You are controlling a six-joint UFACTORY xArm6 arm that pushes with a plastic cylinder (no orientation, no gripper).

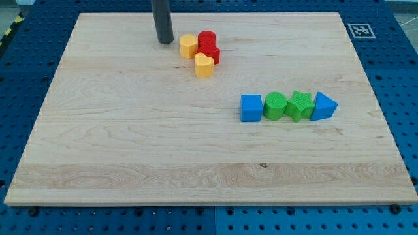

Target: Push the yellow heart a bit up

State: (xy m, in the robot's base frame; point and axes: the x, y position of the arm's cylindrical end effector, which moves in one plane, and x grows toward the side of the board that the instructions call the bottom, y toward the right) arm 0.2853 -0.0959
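Note:
The yellow heart [204, 65] lies near the view's top, a little left of centre. It touches a red block [212, 53] just above and to its right. A red cylinder [207, 38] stands above that, and a yellow hexagonal block [189, 46] sits left of the red blocks. My tip [165, 42] rests on the board left of the yellow hexagonal block, apart from it, and up-left of the yellow heart.
A row of touching blocks lies at the view's right: a blue cube [251, 108], a green cylinder [275, 106], a green star [300, 105] and a blue triangular block [323, 106]. The wooden board [130, 150] lies on a blue perforated table.

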